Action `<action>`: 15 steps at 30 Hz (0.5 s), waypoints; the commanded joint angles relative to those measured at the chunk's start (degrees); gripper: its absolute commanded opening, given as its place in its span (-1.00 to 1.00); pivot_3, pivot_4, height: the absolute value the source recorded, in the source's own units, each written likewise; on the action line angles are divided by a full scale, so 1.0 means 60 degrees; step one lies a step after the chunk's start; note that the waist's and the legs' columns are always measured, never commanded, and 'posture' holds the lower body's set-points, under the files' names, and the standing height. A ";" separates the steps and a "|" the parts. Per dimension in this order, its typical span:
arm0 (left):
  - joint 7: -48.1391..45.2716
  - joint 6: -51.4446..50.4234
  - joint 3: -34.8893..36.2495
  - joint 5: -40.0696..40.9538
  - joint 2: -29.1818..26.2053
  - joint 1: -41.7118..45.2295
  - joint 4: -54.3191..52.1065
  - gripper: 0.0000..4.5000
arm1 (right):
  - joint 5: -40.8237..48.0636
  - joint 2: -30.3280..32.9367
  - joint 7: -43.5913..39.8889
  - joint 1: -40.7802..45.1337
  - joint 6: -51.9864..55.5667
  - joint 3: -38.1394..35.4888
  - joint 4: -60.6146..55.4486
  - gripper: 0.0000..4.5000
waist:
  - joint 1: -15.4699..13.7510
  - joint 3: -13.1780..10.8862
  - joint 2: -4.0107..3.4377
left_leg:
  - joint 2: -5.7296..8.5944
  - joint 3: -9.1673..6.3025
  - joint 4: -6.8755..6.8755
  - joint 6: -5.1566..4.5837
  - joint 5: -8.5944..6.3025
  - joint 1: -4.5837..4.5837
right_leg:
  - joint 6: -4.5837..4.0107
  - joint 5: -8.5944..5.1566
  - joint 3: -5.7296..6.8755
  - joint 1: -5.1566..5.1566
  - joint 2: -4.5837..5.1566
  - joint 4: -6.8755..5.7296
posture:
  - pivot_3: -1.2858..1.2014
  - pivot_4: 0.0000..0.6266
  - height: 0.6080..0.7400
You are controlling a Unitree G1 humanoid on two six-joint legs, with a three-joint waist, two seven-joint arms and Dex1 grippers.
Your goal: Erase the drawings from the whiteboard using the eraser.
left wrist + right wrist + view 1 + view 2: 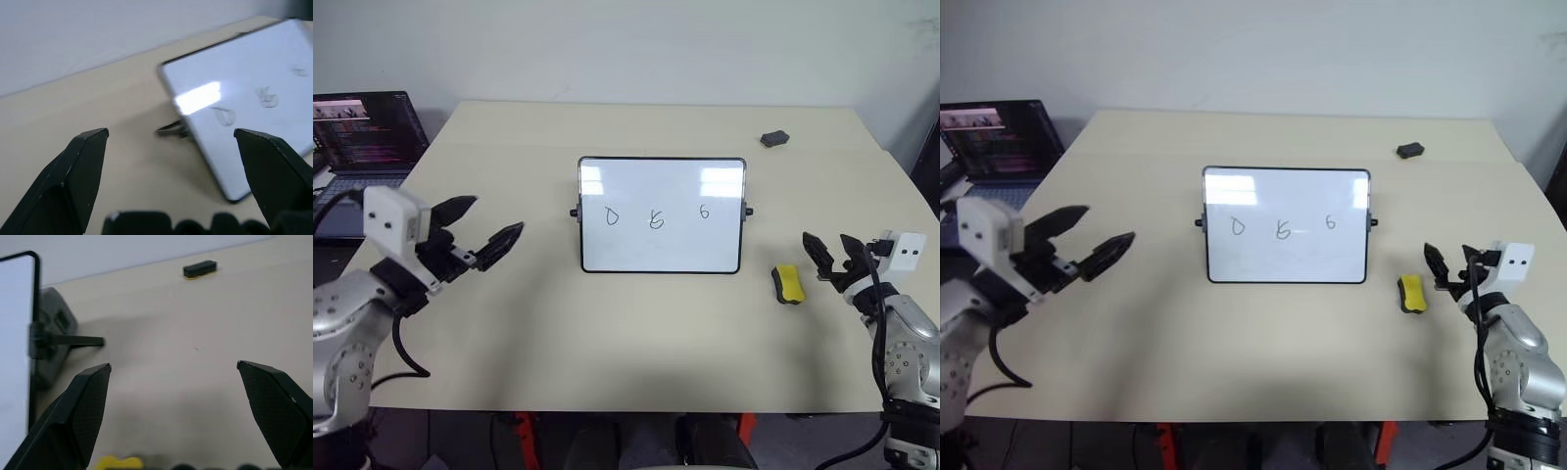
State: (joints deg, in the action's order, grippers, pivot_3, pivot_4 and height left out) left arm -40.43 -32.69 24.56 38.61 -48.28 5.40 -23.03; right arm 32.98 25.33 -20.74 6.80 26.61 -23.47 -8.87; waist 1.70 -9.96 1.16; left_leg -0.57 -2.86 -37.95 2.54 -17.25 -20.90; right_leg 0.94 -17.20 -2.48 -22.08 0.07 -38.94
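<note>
**Pre-grasp stage: eraser not yet picked up**

The whiteboard (pixel 661 214) stands propped at the centre of the worktop (pixel 558 333). Three drawings (pixel 656 218) remain in a row across its middle. One eraser (pixel 787 284) lies flat on the worktop, just right of the board's near right corner.

The right gripper (pixel 832 257) hovers beside the eraser on its right, fingers spread wide and holding nothing. The left gripper (pixel 484 227) hovers left of the board, fingers likewise spread and empty.

Judged step: approach to the eraser. The next move calls for the right gripper to shift left and descend, straddle the yellow block, then close.

Count: one board, three marks, one yellow eraser, one small dark eraser (pixel 774 139) at the far right, one laptop (pixel 364 137) at far left.
</note>
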 commanded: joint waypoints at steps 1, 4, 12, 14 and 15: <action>-0.1244 -0.0580 -0.1225 0.0544 -0.0563 0.0808 -0.0398 1.00 | 0.0225 0.0446 0.0432 -0.0231 0.1111 -0.0112 -0.1063 0.99 | 0.0008 -0.0008 0.0000 | -0.0002 0.0001 0.0003 0.0000 0.0000 -0.0004 | 0.0000 -0.0001 -0.0001 -0.0006 0.0000 -0.0002 | 0.03 -0.52 1.00; -0.1865 -0.0609 -0.2103 0.0415 -0.0600 0.1433 -0.0191 1.00 | 0.0556 0.0361 0.1072 -0.0359 0.2173 -0.0184 -0.1656 0.99 | 0.0021 -0.0010 -0.0001 | -0.0001 -0.0001 0.0003 0.0000 0.0000 -0.0011 | 0.0000 -0.0002 0.0000 -0.0013 -0.0003 -0.0003 | 0.03 -0.52 1.00; -0.2642 0.0110 -0.4154 -0.0816 0.0073 0.2889 0.0426 1.00 | 0.1245 -0.0224 0.3243 -0.0223 0.5115 0.0083 -0.3475 0.99 | 0.0040 -0.0014 0.0000 | -0.0004 0.0006 0.0006 -0.0001 -0.0001 -0.0015 | 0.0005 -0.0009 -0.0014 -0.0021 -0.0017 -0.0001 | 0.03 -0.52 1.00; -0.2634 0.0124 -0.4242 -0.0859 0.0268 0.2874 0.0380 1.00 | 0.1017 -0.0313 0.3455 -0.0227 0.5193 0.0261 -0.3594 0.99 | 0.0030 -0.0015 -0.0001 | -0.0004 0.0002 0.0006 -0.0002 -0.0001 -0.0025 | 0.0007 -0.0011 -0.0011 -0.0033 -0.0017 -0.0004 | 0.03 -0.52 1.00; -0.2674 0.0112 -0.4278 -0.0860 0.0334 0.2867 0.0328 1.00 | 0.0888 -0.0359 0.3549 -0.0228 0.5170 0.0307 -0.3565 0.99 | 0.0023 -0.0015 -0.0001 | -0.0005 -0.0004 0.0006 -0.0002 -0.0001 -0.0033 | 0.0007 -0.0012 -0.0007 -0.0036 -0.0017 -0.0003 | 0.03 -0.52 1.00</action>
State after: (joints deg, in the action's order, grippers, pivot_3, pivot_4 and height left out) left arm -56.37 -33.15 -1.53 33.66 -46.25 21.87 -19.73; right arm 39.15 23.22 -0.53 5.00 57.66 -21.13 -27.69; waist 1.84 -10.05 1.15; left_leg -0.60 -2.89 -37.92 2.53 -17.26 -21.11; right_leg 0.99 -17.28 -2.50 -22.29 -0.03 -38.94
